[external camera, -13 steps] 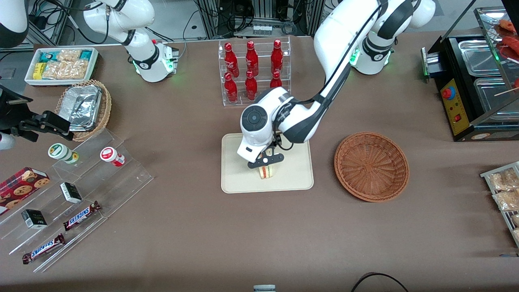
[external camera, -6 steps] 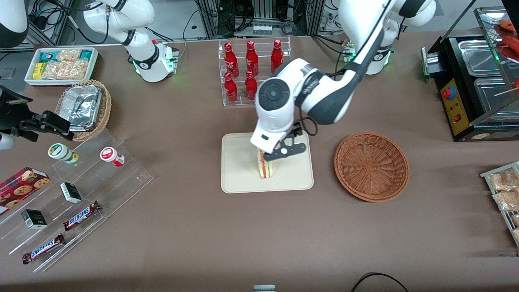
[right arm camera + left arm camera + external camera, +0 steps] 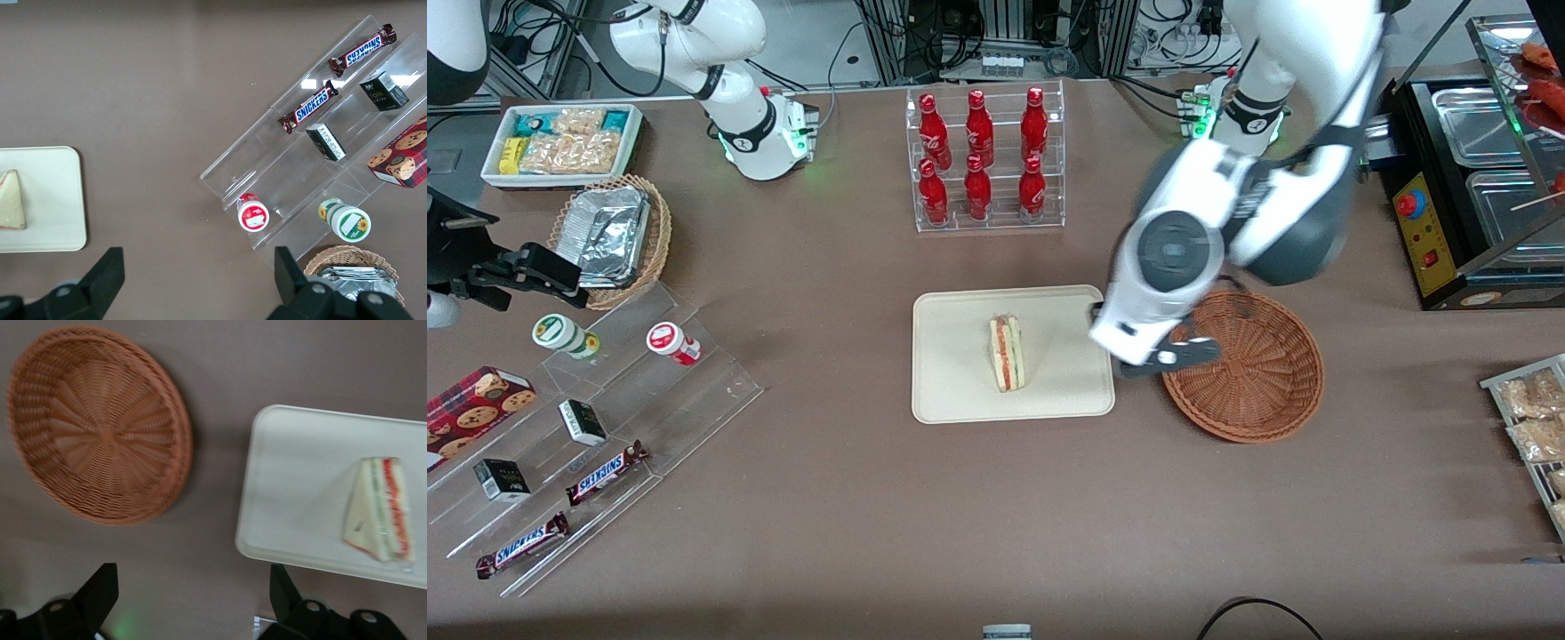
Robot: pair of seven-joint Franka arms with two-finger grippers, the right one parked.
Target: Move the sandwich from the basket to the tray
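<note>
The sandwich [image 3: 1007, 353] lies on the cream tray [image 3: 951, 400], its red and green filling edge showing, with nothing touching it. The reddish-brown basket [image 3: 1263, 382] stands empty beside the tray, toward the working arm's end. My gripper [image 3: 1172, 356] hangs raised over the strip of table between tray and basket, partly covering the basket's rim. In the left wrist view the gripper [image 3: 190, 593] is open, its black fingers [image 3: 100, 587] wide apart over bare tablecloth, with the basket [image 3: 100, 427], the tray [image 3: 313, 453] and the sandwich [image 3: 380, 510] all below it.
A clear rack of red bottles [image 3: 983, 160] stands farther from the camera than the tray. Toward the parked arm's end are a tan basket of foil packets [image 3: 609, 236], a white snack bin [image 3: 560, 142] and a stepped acrylic shelf [image 3: 605, 418]. A black food warmer [image 3: 1467, 178] sits at the working arm's end.
The gripper let go of the sandwich on the tray, rose, and swung toward the basket. The sandwich stays on the tray, now fully uncovered.
</note>
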